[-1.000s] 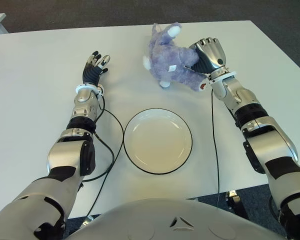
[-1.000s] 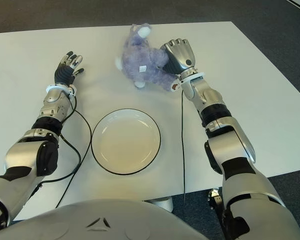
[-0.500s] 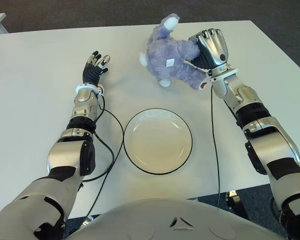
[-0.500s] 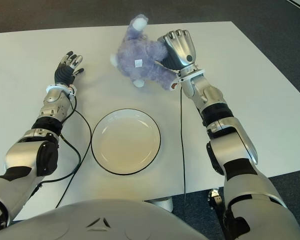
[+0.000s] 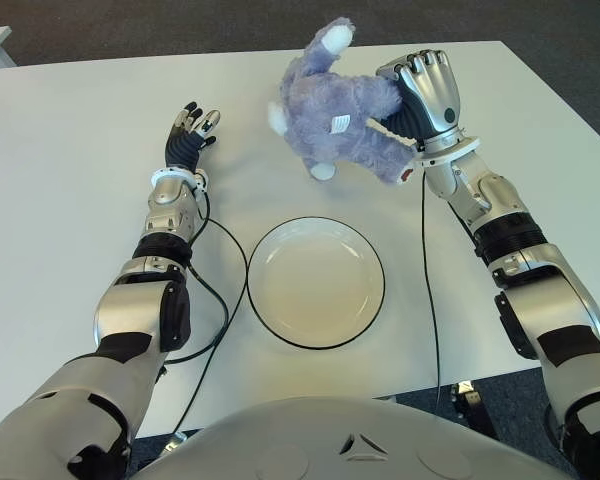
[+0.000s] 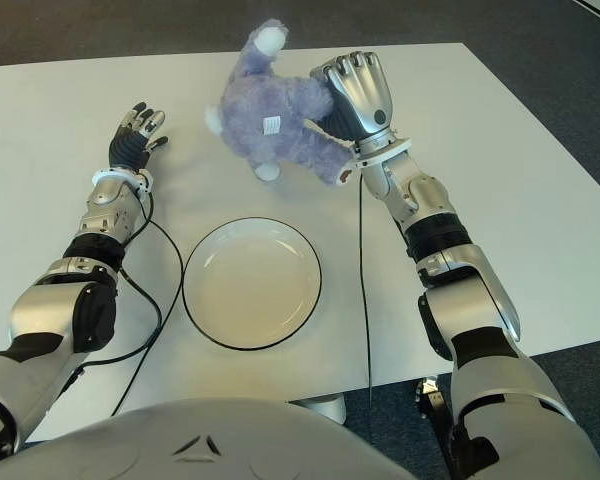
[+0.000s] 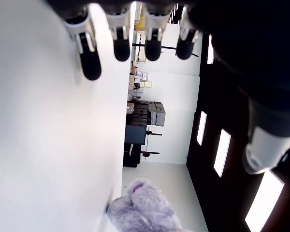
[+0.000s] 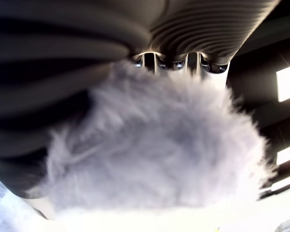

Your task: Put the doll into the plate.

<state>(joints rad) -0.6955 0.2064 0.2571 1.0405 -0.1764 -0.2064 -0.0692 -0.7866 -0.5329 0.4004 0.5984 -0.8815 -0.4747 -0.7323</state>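
A fluffy purple doll [image 5: 332, 115] with white paws hangs above the far middle of the white table [image 5: 70, 230], lifted off the surface. My right hand [image 5: 418, 98] is shut on its right side, and its wrist view is filled with purple fur [image 8: 150, 150] under curled fingers [image 8: 171, 62]. The white plate [image 5: 316, 282] with a dark rim lies nearer to me, below the doll in the eye views and holding nothing. My left hand [image 5: 189, 136] shows to the left of the doll with fingers [image 7: 122, 46] spread, holding nothing.
A black cable [image 5: 220, 300] curves along the table left of the plate. Another thin cable [image 5: 427, 290] runs down from my right wrist past the plate's right side. Dark floor lies beyond the table's far edge [image 5: 230, 48].
My right hand has raised the doll off the table and carried it a little to the left, tipping it. The left hand and the plate have not moved.
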